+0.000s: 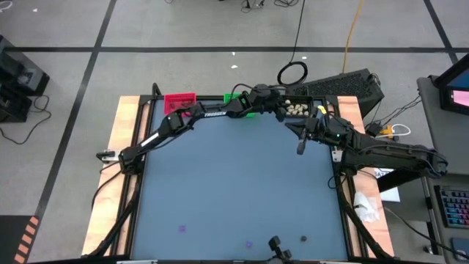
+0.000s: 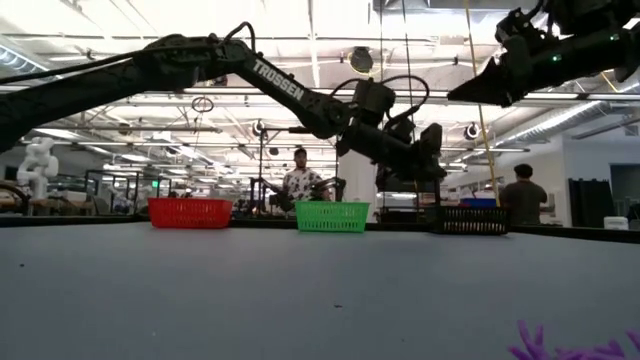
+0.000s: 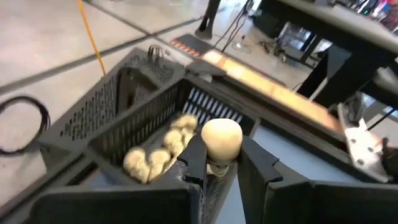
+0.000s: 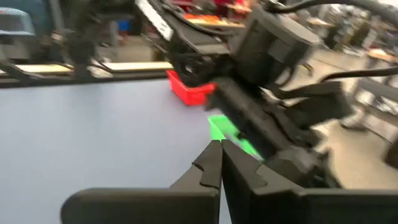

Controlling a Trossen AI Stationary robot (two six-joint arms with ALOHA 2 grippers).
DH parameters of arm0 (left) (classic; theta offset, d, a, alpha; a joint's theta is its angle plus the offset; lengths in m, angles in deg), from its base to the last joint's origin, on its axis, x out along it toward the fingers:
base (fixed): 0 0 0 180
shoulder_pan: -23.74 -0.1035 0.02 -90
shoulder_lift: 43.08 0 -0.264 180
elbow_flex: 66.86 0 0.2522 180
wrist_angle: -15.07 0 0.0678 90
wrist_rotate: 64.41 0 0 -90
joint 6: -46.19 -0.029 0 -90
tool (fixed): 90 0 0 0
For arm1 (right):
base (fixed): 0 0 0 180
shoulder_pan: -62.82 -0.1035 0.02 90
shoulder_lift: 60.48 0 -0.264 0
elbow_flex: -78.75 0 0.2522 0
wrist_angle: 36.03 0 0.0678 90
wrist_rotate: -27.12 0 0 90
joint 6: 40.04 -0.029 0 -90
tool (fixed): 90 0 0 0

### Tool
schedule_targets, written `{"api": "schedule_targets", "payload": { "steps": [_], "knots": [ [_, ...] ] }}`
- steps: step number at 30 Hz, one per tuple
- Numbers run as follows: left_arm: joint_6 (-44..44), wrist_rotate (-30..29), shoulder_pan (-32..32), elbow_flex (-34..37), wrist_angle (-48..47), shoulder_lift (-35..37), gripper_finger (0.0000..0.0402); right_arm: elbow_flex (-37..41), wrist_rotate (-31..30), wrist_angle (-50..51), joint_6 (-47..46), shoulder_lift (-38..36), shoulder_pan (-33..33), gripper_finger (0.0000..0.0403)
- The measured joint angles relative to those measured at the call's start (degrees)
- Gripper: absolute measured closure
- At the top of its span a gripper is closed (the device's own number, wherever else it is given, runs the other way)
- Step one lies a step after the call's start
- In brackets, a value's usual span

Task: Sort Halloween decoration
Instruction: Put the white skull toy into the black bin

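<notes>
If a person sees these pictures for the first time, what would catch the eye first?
First, the left gripper, its jaws shut on a cream-white lump, reaching over the black bin at the table's far edge, where more such lumps lie. Next, the red bin and green bin in a row beside it. The right gripper hangs above the table near the black bin, jaws shut and empty.
</notes>
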Motion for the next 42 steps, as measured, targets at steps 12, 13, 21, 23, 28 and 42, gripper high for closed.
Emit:
{"api": "schedule_targets", "payload": {
  "steps": [12,13,21,23,28,42],
  "knots": [
    [3.0,1.3,-0.2,0.0,1.0,-1.9,0.0355,0.0,-5.1,3.6,-1.6,-0.6,0.0,0.0403],
    [3.0,1.4,-0.2,0.0,1.1,-2.3,0.0355,0.0,-5.1,3.6,-1.6,-0.6,0.0,0.0403],
    [3.0,0.1,-0.2,0.1,1.6,-2.6,0.0342,0.0,-5.1,3.6,-1.5,-0.6,0.0,0.0403],
    [3.0,0.1,-0.3,0.1,1.5,-2.6,0.0341,0.0,-5.1,3.6,-1.5,-0.6,0.0,0.0403],
    [2.9,-0.3,-0.3,0.1,1.5,-2.6,0.0338,0.0,-5.1,3.6,-1.4,-0.6,0.0,0.0403],
    [1.3,-0.4,-0.2,0.1,2.6,-2.5,0.0247,0.0,-5.1,3.6,-1.4,-0.6,0.0,0.0403]
  ]
}}
